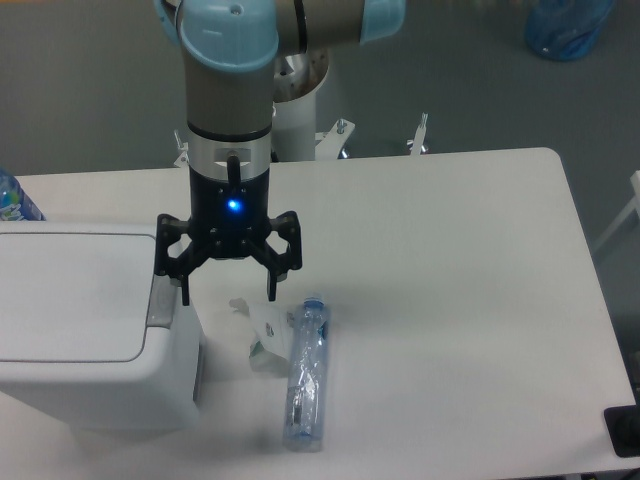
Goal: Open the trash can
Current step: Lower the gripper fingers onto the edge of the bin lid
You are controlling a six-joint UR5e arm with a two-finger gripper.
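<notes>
The trash can (85,330) is a large boxy white bin at the left of the table, its flat white lid (70,295) shut. Its grey push-button tab (160,300) sits on the right edge of the lid. My gripper (228,292) hangs open just right of the bin, pointing down. Its left fingertip is right beside the tab, at about the tab's height; I cannot tell whether it touches. The gripper holds nothing.
A clear plastic bottle (306,375) lies on the table right of the bin, with a crumpled white wrapper (266,335) beside it. A blue bottle top (12,200) shows at the far left edge. A blue water jug (565,25) stands on the floor behind.
</notes>
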